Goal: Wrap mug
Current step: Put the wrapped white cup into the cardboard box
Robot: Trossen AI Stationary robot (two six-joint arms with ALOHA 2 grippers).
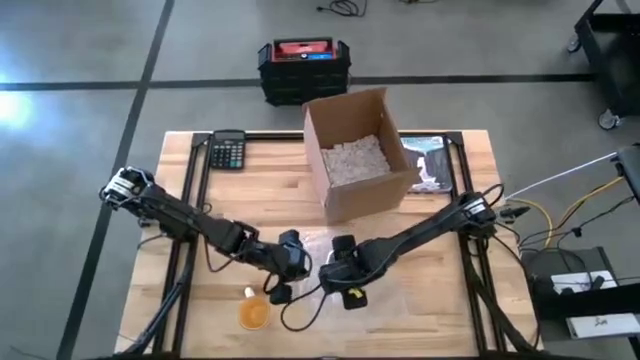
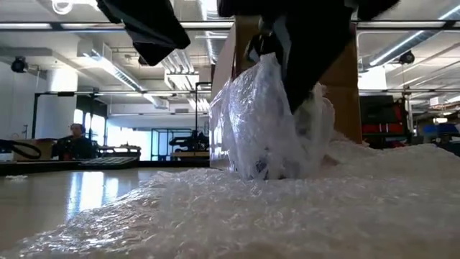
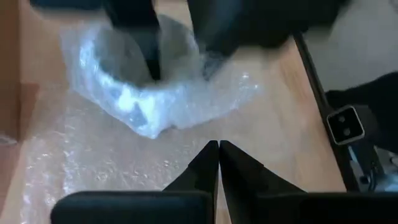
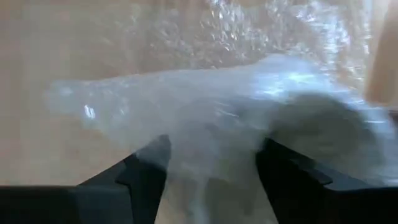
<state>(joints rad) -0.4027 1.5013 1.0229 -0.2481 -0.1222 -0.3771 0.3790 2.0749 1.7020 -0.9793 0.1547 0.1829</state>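
Note:
The mug is swathed in clear bubble wrap, making a bundle (image 2: 269, 122) (image 3: 134, 84) (image 1: 322, 262) that stands on the spread part of the same bubble wrap sheet (image 2: 287, 216) (image 1: 400, 290) on the table's near middle. Through the wrap the mug shows only as a grey shape (image 4: 323, 124). My right gripper (image 1: 343, 268) (image 4: 214, 171) comes down on the bundle from above and is open around part of it. My left gripper (image 3: 218, 148) (image 1: 292, 255) is shut and hangs just left of the bundle, above the sheet, touching nothing. My right gripper does not yet hold the wrapped mug at its top rim (image 3: 177, 68). One finger (image 3: 148, 53) reaches down into the wrap-lined hollow and the other (image 3: 211, 43) stays outside the wall. The fingers point down from above. The bundle stands upright, its bottom on the sheet.
An open cardboard box (image 1: 357, 150) of packing filler stands behind the bundle at the table's far middle. A calculator (image 1: 228, 150) lies far left, a printed sheet (image 1: 432, 165) far right. A small orange round thing (image 1: 255, 313) lies near the front edge, left of the grippers.

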